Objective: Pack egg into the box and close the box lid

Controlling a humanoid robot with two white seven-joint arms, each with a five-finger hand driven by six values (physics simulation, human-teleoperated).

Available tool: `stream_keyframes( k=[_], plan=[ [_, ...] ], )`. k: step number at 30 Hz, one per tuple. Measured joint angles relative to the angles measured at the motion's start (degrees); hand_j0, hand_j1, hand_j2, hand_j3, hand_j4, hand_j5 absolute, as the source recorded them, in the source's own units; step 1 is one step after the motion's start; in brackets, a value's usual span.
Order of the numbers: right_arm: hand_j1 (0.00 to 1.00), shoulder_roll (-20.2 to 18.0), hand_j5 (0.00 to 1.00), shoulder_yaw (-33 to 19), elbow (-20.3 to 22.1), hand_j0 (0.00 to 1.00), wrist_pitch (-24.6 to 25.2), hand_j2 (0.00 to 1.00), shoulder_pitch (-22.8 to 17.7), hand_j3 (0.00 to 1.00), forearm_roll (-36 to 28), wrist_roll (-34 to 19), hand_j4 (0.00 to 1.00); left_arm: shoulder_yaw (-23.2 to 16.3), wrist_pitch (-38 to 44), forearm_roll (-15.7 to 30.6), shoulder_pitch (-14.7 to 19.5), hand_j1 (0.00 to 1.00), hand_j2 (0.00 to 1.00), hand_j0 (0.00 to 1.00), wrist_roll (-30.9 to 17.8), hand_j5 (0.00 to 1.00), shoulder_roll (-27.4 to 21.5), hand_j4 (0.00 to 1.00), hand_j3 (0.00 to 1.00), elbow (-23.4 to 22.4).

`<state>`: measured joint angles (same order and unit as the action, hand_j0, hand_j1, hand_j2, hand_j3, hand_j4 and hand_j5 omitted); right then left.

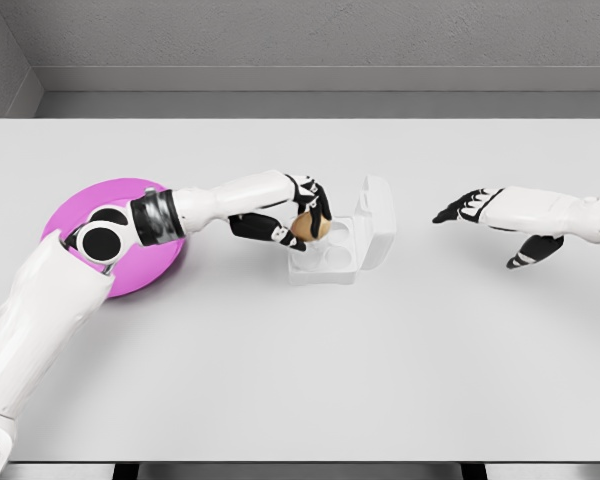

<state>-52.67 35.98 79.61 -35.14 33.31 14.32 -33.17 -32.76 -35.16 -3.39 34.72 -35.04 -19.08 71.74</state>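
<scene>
Left robot hand [302, 217] reaches across the white table [300, 360], fingers closed around a brown egg [310, 227] above the open white plastic box [342, 245]. Right robot hand [480, 210] hovers nearby, fingers spread, holding nothing.

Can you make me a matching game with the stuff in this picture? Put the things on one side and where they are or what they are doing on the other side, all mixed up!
Things:
1. egg
2. box lid
3. pink plate
4. right hand

Places or states:
A. standing open at the box's right side
B. partly hidden under the left arm
C. empty, fingers stretched out above the table
D. gripped by the left hand over the box

Right pairs: 1-D, 2-A, 3-B, 4-C
</scene>
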Motion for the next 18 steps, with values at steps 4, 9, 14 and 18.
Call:
stream_keyframes(
  k=[4,9,14,18],
  plan=[
    [1.0,0.0,1.0,0.0,0.0,1.0,0.0,1.0,0.0,1.0,0.0,0.0,1.0,0.0,0.0,1.2,-0.1,0.3,0.3,0.3,0.0,0.3,0.8,0.3,0.3,-1.5],
    [1.0,0.0,1.0,0.0,0.0,1.0,0.0,1.0,-0.1,1.0,0.0,0.0,1.0,0.1,0.0,2.3,-0.2,0.3,0.3,0.3,0.0,0.3,2.1,0.3,0.3,-3.2],
    [1.0,0.0,1.0,0.0,0.0,1.0,0.0,1.0,-0.1,1.0,0.0,0.0,1.0,0.0,0.0,5.2,-0.4,0.3,0.3,0.3,0.0,0.3,2.4,0.3,0.3,-4.4],
    [1.0,0.0,1.0,0.0,0.0,1.0,0.0,1.0,-0.1,1.0,0.0,0.0,1.0,0.0,0.0,7.8,-0.4,0.3,0.3,0.3,0.0,0.3,2.5,0.3,0.3,-6.1]
  ],
)
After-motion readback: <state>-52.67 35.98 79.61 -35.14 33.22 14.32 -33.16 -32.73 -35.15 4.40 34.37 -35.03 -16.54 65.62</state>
